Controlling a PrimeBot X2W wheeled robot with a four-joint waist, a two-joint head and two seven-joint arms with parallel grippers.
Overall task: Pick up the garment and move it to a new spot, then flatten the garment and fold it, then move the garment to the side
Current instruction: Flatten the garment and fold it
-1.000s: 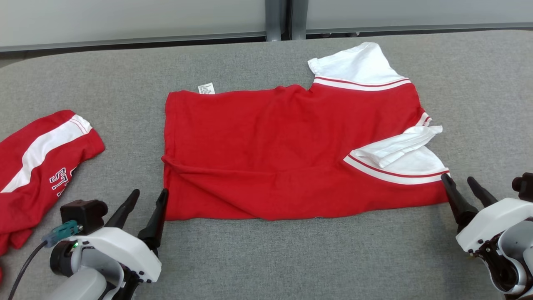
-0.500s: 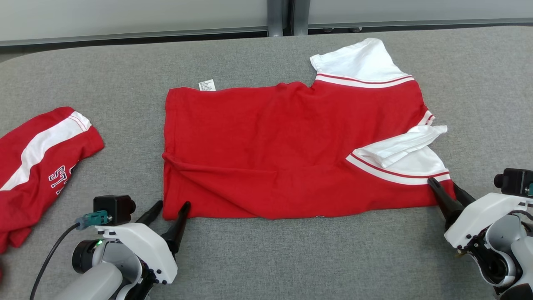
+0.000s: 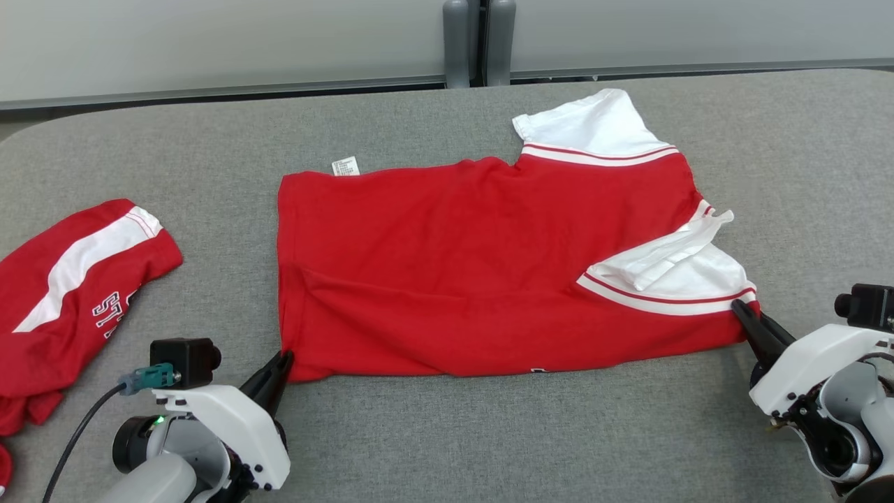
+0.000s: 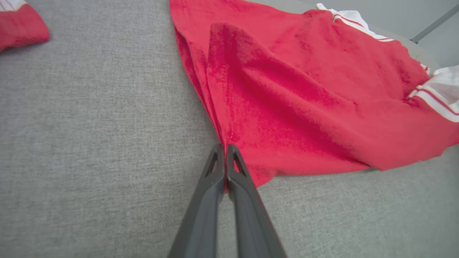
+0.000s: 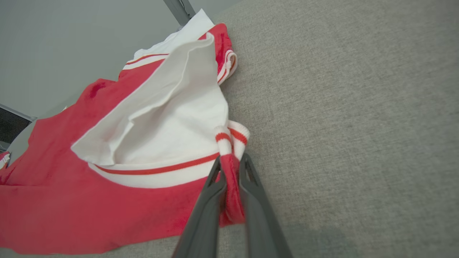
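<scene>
- One grey fabric worktop [image 3: 489,433]
- Two red-and-white garments: the spread garment [image 3: 475,258] across the worktop's middle, the second garment [image 3: 70,293] bunched at its left edge
- Two white sleeves on the spread garment, the far sleeve [image 3: 587,122] and the near sleeve [image 3: 691,272], both towards the right edge
- One white label [image 3: 346,166] on the spread garment's far side
- Two grippers at the near edge, the left gripper [image 3: 283,358] and the right gripper [image 3: 737,309], each pinching one near corner of the spread garment
- Two black wrist cameras, the left camera [image 3: 185,356] and the right camera [image 3: 866,306]
- One dark cable [image 3: 70,440] at the near left corner
- Two grey posts beyond the far edge, the left post [image 3: 455,42] and the right post [image 3: 499,42]
</scene>
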